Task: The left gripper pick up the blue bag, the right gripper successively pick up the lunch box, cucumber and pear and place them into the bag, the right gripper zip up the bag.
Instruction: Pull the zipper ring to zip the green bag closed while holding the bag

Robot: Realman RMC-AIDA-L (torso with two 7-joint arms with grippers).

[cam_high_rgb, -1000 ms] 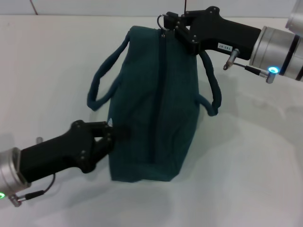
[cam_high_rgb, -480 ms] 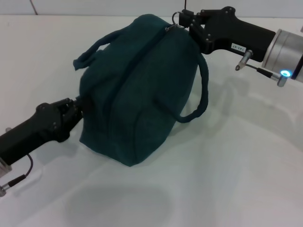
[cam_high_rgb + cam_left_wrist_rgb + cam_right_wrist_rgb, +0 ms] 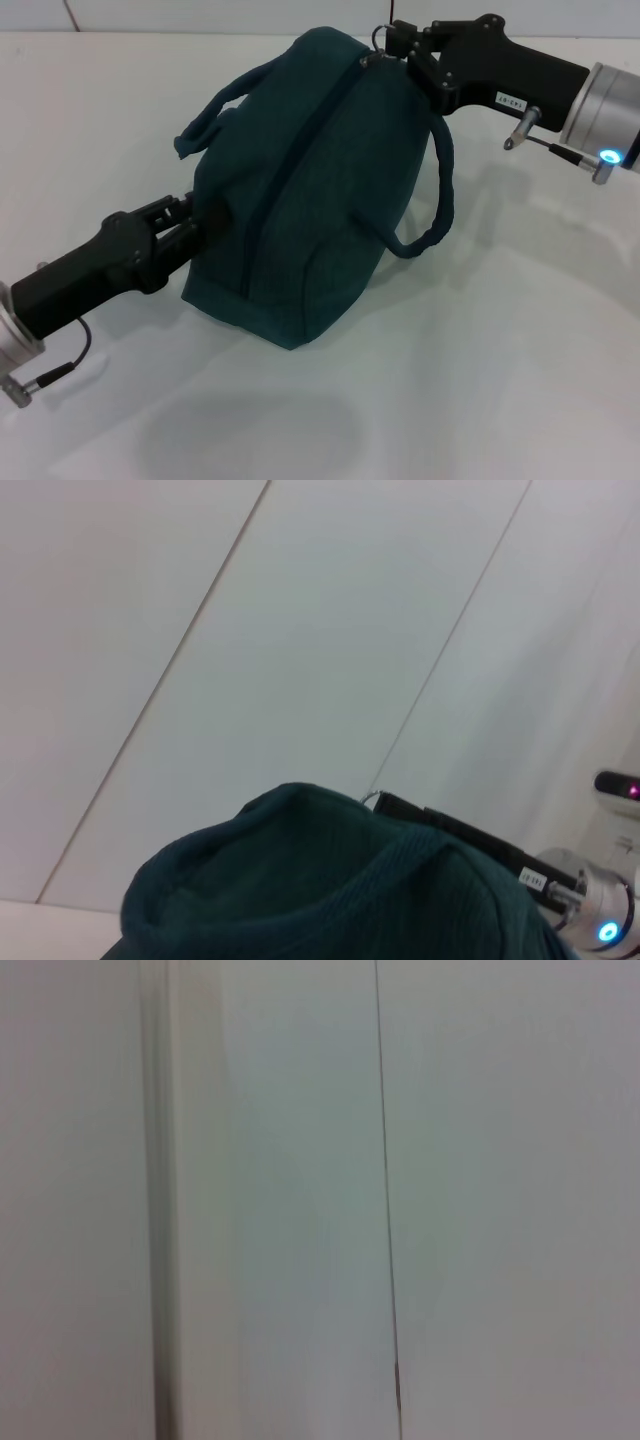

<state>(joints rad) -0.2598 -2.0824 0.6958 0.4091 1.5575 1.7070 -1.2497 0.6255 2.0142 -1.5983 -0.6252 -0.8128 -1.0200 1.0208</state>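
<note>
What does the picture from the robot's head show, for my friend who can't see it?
A big blue bag sits zipped shut on a white table, held at the far end by the robot. The left gripper is opening at its near end, and the right gripper holds the ring zip pull at the far end.

Blue bag [image 3: 330, 880] fills the lower part of the frame, dark teal fabric w/ a rounded hump and a rolled edge. Just behind its crest, the right gripper [image 3: 385, 803] (black claw, silver wrist w/ blue light) sits at the ring zip pull [image 3: 370, 799]. Pale wall panels [image 3: 300, 630] behind, w/ thin seams.
</note>
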